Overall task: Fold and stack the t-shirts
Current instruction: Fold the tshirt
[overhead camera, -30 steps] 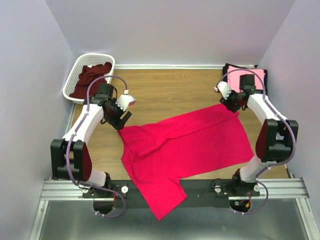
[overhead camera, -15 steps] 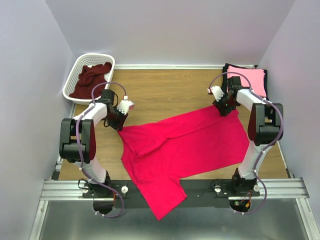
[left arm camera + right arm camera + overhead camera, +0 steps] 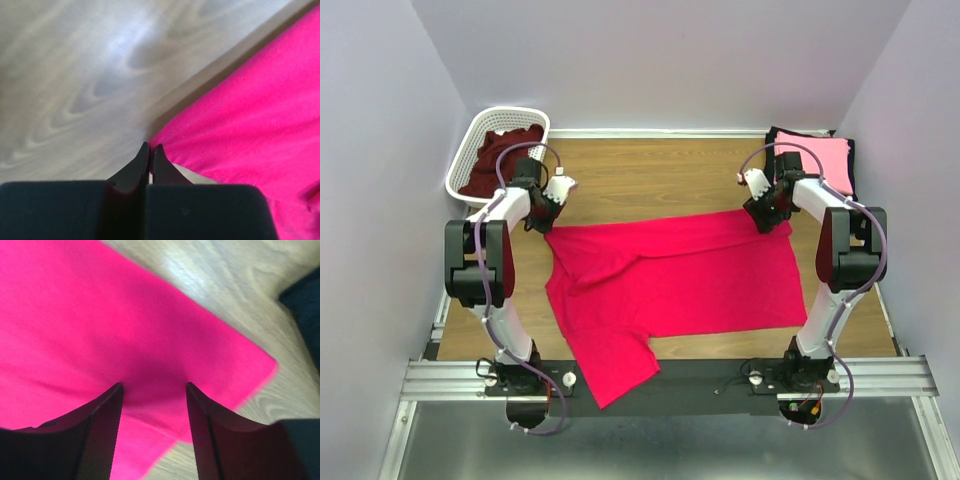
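**Top external view.** Soft fabric crimson-red t-shirt [image 3: 670, 275] lies spread flat on the wooden table [image 3: 650, 180], between the two arms. Its long axis runs left to right. The straight hem faces right and the shoulder end faces left. One sleeve points toward the near edge and lies over the black base rail.
- Left gripper [image 3: 542, 212] sits at the shirt's far-left corner.
- Right gripper [image 3: 767, 222] sits at the far-right corner.
- White plastic lattice basket [image 3: 463, 165] stands at the far left of the table with a crumpled dark maroon t-shirt [image 3: 500, 155] inside.
- At the far right, a folded light pink t-shirt [image 3: 820, 155] lies on top of a black t-shirt [image 3: 782, 140].

**Left wrist view.** The left gripper [image 3: 150, 147] has its two dark fingers pressed together with no gap. The crimson-red t-shirt [image 3: 250, 115] is drawn to a point that ends right at the fingertips, so the jaws are pinching that corner. The fabric fills the right of the view, with bare table [image 3: 75, 75] to the left.

**Right wrist view.** The right gripper [image 3: 154, 387] has its fingers spread wide apart and holds nothing. The crimson-red t-shirt [image 3: 100, 315] lies flat beneath and beyond them, with its corner pointing right. The table [image 3: 215, 280] shows past that edge. The black t-shirt [image 3: 305, 305] is just visible at the right margin, apart from the red corner.
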{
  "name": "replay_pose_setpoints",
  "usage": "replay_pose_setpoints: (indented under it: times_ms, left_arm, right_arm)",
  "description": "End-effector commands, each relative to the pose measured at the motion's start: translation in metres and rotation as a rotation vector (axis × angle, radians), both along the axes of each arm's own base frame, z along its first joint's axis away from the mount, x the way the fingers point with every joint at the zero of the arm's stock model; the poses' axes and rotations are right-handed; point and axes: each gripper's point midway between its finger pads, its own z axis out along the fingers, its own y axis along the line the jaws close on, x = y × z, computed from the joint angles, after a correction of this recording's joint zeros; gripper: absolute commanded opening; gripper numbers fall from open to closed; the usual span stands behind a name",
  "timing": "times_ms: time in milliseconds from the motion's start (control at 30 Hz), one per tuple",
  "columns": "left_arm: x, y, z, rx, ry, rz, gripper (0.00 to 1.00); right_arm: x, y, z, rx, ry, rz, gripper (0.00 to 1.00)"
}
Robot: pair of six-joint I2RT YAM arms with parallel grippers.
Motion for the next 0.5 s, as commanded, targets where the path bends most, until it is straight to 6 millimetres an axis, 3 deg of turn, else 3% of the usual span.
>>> replay_pose_setpoints:
  times_ms: [0,33,100,200,333,367,467]
  left_arm:
    - [0.025,0.027,0.013,0.093,-0.055,0.081,0.05]
    - [0.026,0.026,0.016,0.082,-0.051,0.081,0.18]
    - [0.030,0.019,0.030,0.045,-0.076,0.057,0.31]
    - [0.023,0.000,0.073,-0.030,-0.159,-0.041,0.49]
    - [0.006,-0.024,0.095,-0.088,-0.193,-0.136,0.52]
    - [0.003,-0.024,0.096,-0.086,-0.193,-0.137,0.51]
    - [-0.020,-0.059,0.077,-0.106,-0.126,-0.226,0.46]
  right_arm:
    - [0.016,-0.005,0.030,0.000,-0.077,-0.082,0.62]
    - [0.019,-0.003,0.041,0.011,-0.101,-0.094,0.62]
    - [0.020,-0.002,0.055,0.020,-0.126,-0.095,0.63]
    - [0.006,-0.002,0.063,0.016,-0.100,-0.087,0.64]
    - [-0.014,0.001,0.056,0.028,-0.053,-0.073,0.62]
    - [-0.016,0.001,0.053,0.031,-0.041,-0.076,0.61]
    - [-0.018,0.014,0.040,0.051,0.001,-0.070,0.54]
